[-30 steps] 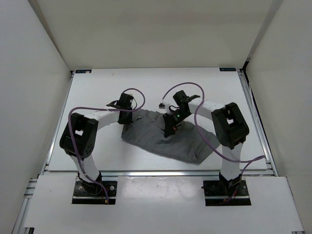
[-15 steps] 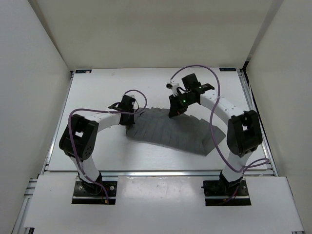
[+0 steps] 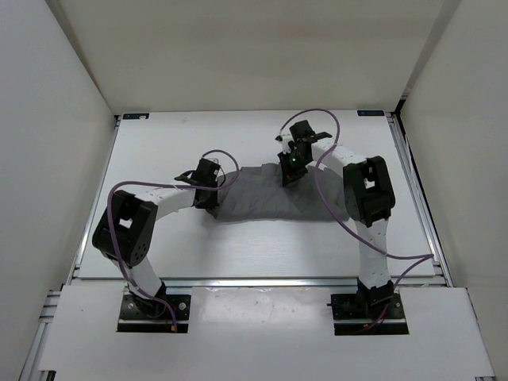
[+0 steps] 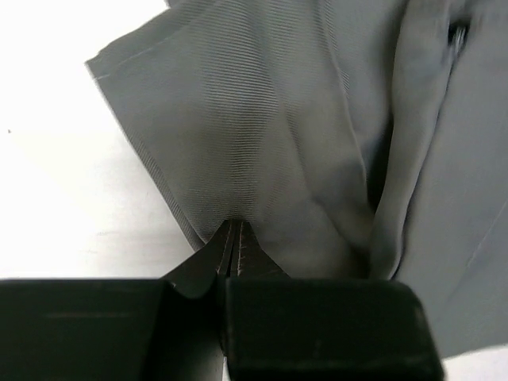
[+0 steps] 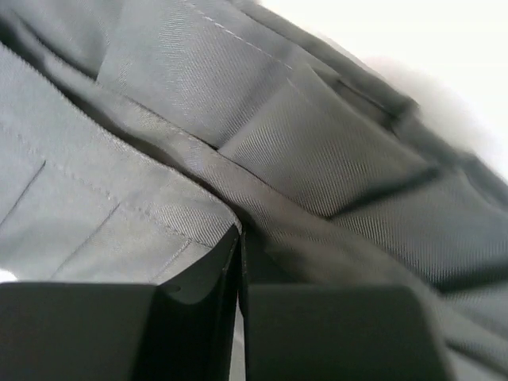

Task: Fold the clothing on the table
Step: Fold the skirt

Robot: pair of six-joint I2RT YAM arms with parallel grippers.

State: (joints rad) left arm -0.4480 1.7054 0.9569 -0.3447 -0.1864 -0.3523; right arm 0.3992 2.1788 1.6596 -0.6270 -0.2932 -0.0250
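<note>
The clothing (image 3: 262, 198), a dark grey pleated skirt, lies doubled over in a band across the middle of the white table (image 3: 159, 151). My left gripper (image 3: 210, 198) is at its left end, low on the table. In the left wrist view the left gripper (image 4: 232, 225) is shut on a pinch of the clothing (image 4: 262, 119). My right gripper (image 3: 289, 178) is over the far edge of the band. The right wrist view shows the right gripper (image 5: 239, 232) with jaws together at a fold of the clothing (image 5: 317, 143).
Silver rails (image 3: 413, 190) run along the table's sides, and white walls close it in. Purple cables (image 3: 317, 119) loop above both wrists. Bare white table (image 4: 48, 159) shows left of the cloth's corner and beyond its far edge (image 5: 444, 48).
My right gripper carried the skirt's edge from the near middle to the far side, then a little right. The spread skirt is now a narrower folded band. The left gripper barely moved.
</note>
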